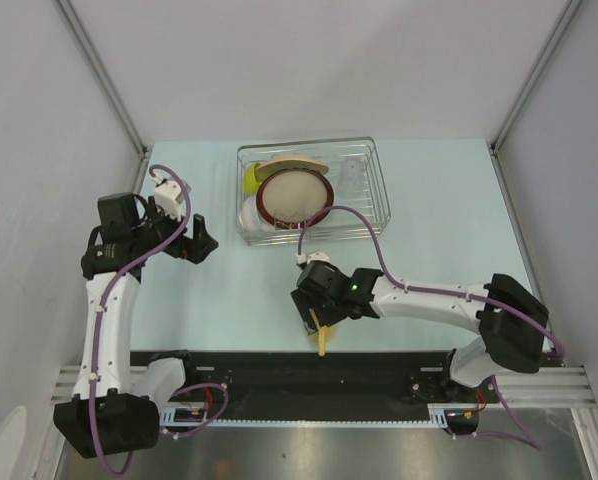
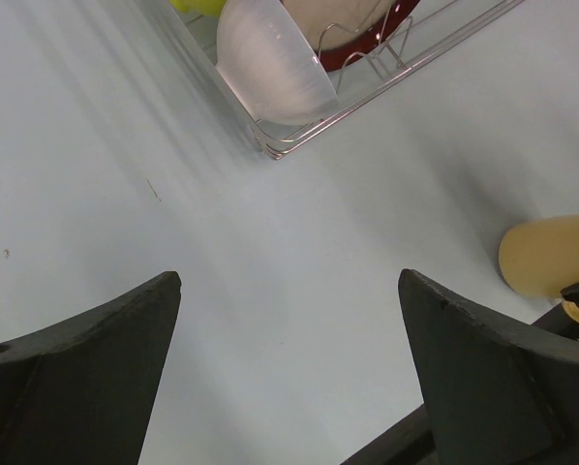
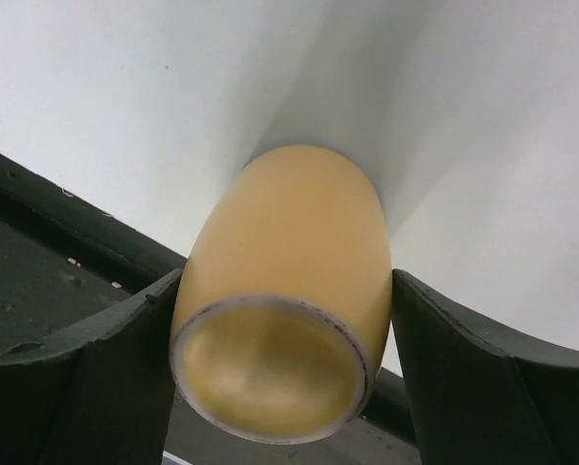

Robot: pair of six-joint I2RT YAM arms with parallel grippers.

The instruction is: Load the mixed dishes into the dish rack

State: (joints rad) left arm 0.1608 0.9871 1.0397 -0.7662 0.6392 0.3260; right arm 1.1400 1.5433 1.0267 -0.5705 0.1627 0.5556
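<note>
The dish rack (image 1: 379, 190) stands at the back centre. It holds the floral plate (image 1: 295, 195), the lime-green bowl (image 1: 251, 180), the white bowl (image 1: 249, 215) and the clear glass (image 1: 352, 172). My right gripper (image 1: 317, 322) is shut on the yellow mug (image 1: 321, 335) at the table's front edge. In the right wrist view the mug (image 3: 289, 291) lies between both fingers of the gripper (image 3: 288, 279), its open mouth towards the camera and its handle hidden. My left gripper (image 1: 201, 245) is open and empty over bare table left of the rack. In the left wrist view the gripper (image 2: 289, 276) has wide jaws.
The left wrist view shows the rack's near corner (image 2: 280, 150) with the white bowl (image 2: 275, 68), the plate's red rim (image 2: 352, 53) and the mug (image 2: 551, 254) at the right. A black rail (image 1: 279, 365) runs along the front edge. Grey walls enclose the table.
</note>
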